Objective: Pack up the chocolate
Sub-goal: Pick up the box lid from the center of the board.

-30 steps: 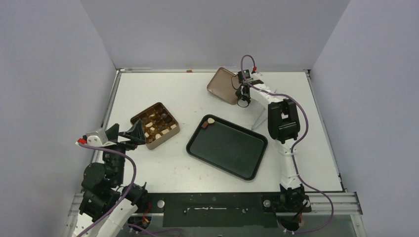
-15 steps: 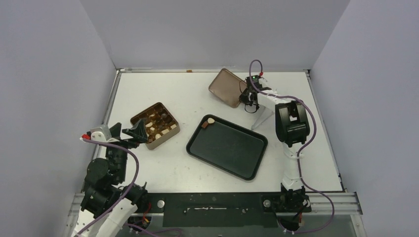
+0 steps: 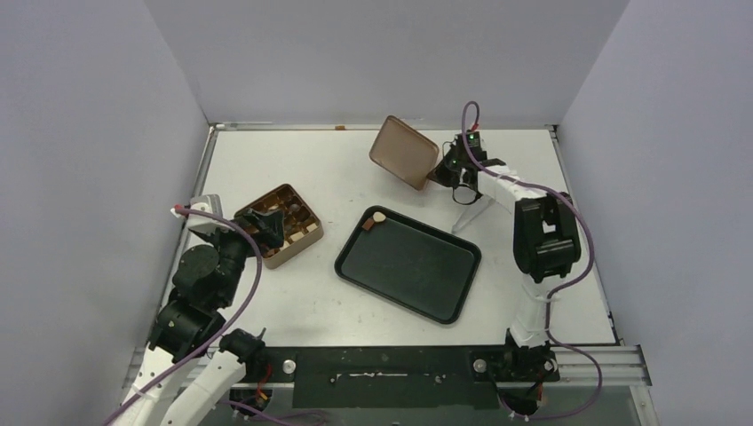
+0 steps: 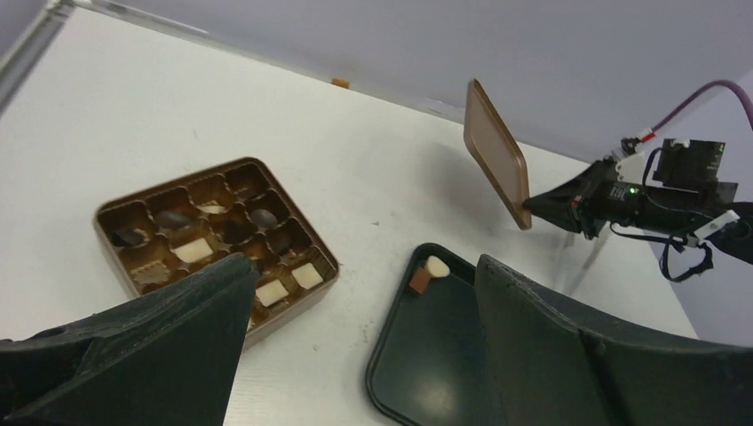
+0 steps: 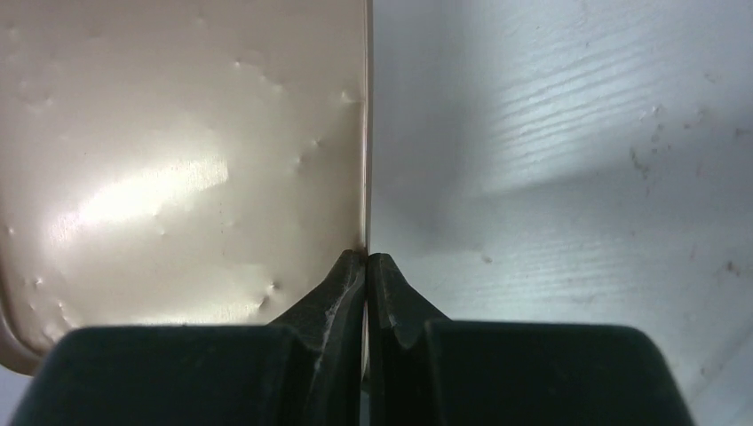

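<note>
The square gold-brown tin point(image 3: 297, 232) sits left of centre; its cells hold several dark and cream-white chocolates point(image 4: 192, 250). One cream piece point(image 3: 379, 216) and one brown piece point(image 3: 368, 227) lie in the far-left corner of the black tray point(image 3: 417, 271), and both show in the left wrist view point(image 4: 437, 266). My left gripper point(image 3: 266, 226) is open and empty over the tin's near-left part; its fingers frame the tin and the tray point(image 4: 364, 266). My right gripper point(image 3: 439, 173) is shut on the edge of the flat brown lid point(image 3: 404, 151), held tilted on edge above the table point(image 5: 366, 257).
The lid point(image 5: 178, 160) fills the left half of the right wrist view, with bare table on the right. The grey walls close the table on three sides. The right arm's cable point(image 3: 568, 257) loops along the right side.
My right gripper has lifted the lid off the table and tipped it up on edge. My left arm has swung in and now has its gripper over the tin.
</note>
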